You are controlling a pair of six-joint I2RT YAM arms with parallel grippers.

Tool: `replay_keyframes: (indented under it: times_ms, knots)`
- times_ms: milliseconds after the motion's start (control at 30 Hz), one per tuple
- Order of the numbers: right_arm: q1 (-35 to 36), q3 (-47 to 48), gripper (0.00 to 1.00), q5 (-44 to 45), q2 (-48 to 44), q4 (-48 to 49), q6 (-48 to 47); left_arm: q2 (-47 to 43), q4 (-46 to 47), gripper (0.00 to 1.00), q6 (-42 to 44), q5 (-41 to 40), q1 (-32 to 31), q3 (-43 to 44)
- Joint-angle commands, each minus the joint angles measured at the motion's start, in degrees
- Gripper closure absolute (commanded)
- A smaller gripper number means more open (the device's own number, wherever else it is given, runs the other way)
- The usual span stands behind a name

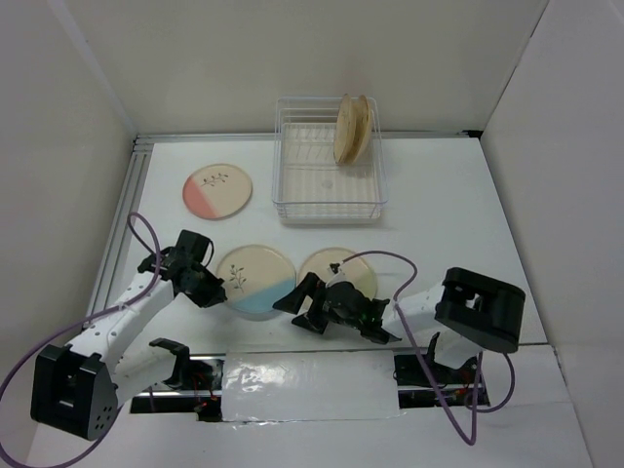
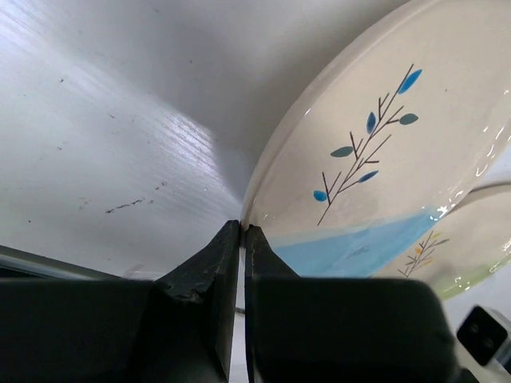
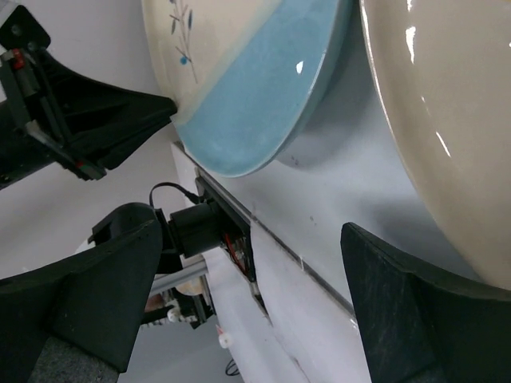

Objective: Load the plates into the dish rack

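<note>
The left gripper (image 2: 242, 233) is seen with jaws pressed together, tips at the rim of the blue plate (image 2: 383, 152). A green-edged plate (image 2: 471, 239) is glimpsed beyond it on the white table (image 2: 120, 120).

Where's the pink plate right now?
In the top view the pink plate lies flat on the left side of the table, just left of the dish rack and beyond the blue plate.

White table (image 1: 444, 210): rack (image 1: 328, 213) at back; pink plate (image 1: 217, 190) left of rack; blue plate (image 1: 255, 280), green plate (image 1: 336, 265) (side by side) before rack.
</note>
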Motion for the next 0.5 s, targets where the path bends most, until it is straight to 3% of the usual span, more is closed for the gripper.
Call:
replay_keyframes:
  times_ms: [0, 133, 467]
  knots:
    - [0.95, 1.53, 0.01, 1.59, 4.41, 11.39, 4.05, -1.43, 0.12, 1.0, 1.32, 3.16, 0.74, 2.86]
    - [1.56, 2.66, 0.01, 1.59, 10.2, 17.46, 4.59, -1.96, -1.02, 1.0, 2.55, 3.17, 0.74, 3.57]
    - [1.56, 6.62, 0.01, 2.12, 16.89, 19.32, 5.81, -4.15, -2.07, 1.0, 5.2, 6.42, 1.8, 3.57]
